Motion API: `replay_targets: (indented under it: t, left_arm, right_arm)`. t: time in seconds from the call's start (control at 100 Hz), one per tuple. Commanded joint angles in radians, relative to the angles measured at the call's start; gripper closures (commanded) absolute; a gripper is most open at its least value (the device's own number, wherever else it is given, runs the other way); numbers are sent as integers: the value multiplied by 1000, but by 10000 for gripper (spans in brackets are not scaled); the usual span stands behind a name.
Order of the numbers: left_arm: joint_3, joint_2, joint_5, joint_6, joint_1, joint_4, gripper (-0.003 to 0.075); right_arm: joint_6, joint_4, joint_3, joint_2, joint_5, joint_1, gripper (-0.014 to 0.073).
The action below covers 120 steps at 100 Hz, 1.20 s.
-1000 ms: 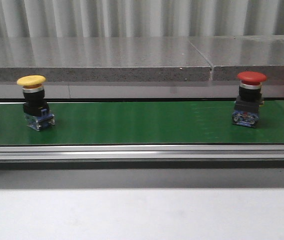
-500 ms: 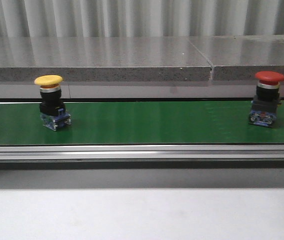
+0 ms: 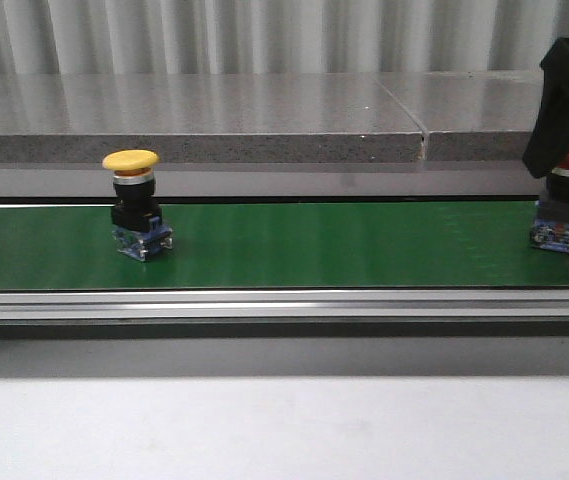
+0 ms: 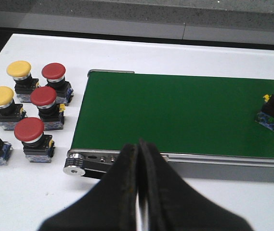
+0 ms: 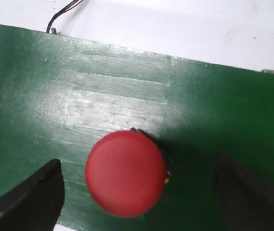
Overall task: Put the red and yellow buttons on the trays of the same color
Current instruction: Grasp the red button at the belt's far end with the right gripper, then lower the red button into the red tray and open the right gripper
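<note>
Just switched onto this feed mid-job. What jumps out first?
The right end effector hangs open over the red button at the right end of the green belt, fingers either side, not touching. A yellow button stands alone on the belt toward the left. Off the belt's left end, a cluster of spare red and yellow buttons waits on the white table.

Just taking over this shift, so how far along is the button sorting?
No tray shows, so nothing looks placed. In hand: the right end effector hangs open over the red button on the green belt, not gripping it. Left: the yellow button on the belt and six buttons beside it; the left end effector is shut, empty.
</note>
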Motion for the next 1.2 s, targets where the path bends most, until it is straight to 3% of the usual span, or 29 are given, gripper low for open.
replay_targets:
  t: [0.0, 0.2, 0.27, 0.43, 0.59, 0.85, 1.19]
  left_arm:
    - [-27, 9, -72, -4, -9, -8, 741]
    - [-27, 9, -72, -4, -9, -8, 741]
    - [-27, 9, -72, -4, -9, -8, 741]
    - [-27, 9, -72, -4, -9, -8, 741]
    - [-27, 9, -72, -4, -9, -8, 741]
    - [-27, 9, -74, -4, -9, -8, 741]
    - [-27, 9, -74, -4, -9, -8, 741]
  right_arm:
    - [-11, 20, -44, 2, -46, 3, 23]
    - [-11, 20, -44, 43, -47, 3, 298]
    - [-11, 19, -44, 41, -38, 2, 351]
    - [-3, -15, -109, 37, 3, -25, 358]
    - [6, -20, -230, 49, 40, -128, 358]
    - [54, -14, -372, 148, -6, -337, 358]
    - [75, 3, -405, 294, -86, -496, 358]
